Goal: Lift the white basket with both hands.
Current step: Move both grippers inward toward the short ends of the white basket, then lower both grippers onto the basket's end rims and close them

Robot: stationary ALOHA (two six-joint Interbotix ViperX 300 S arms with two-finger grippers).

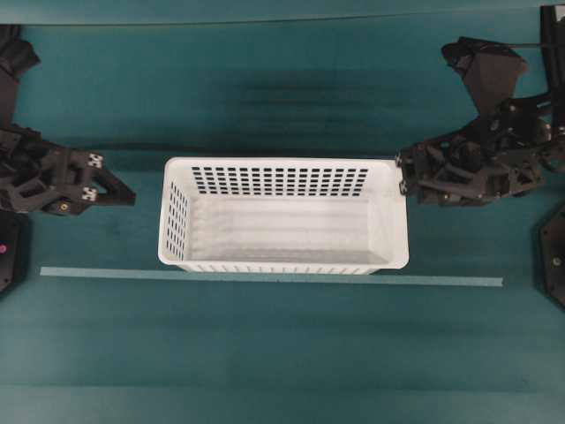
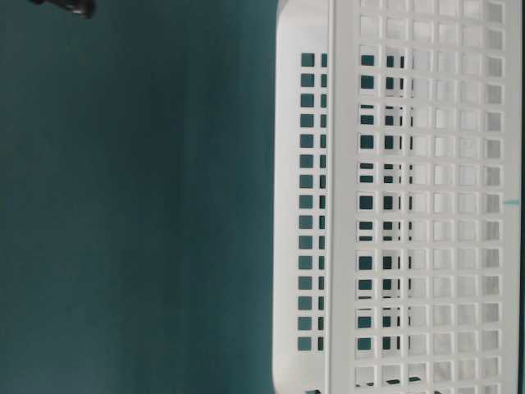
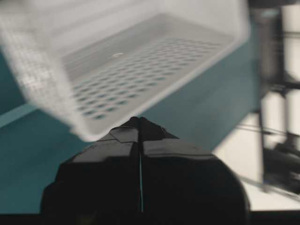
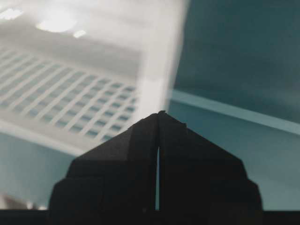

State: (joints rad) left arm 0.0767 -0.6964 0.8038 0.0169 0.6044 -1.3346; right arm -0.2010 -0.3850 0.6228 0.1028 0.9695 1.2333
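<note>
The white basket stands empty in the middle of the teal table, long side left to right, with perforated walls. My left gripper is shut with nothing in it, its tip a short way left of the basket's left rim. In the left wrist view the closed left gripper points at the blurred basket. My right gripper is shut and empty, its tip at the basket's right rim near the far corner. The right wrist view shows the right gripper close to the basket's corner.
A pale green tape strip runs left to right across the table just in front of the basket. Black arm bases sit at the left and right edges. A fold in the table cover runs behind the basket.
</note>
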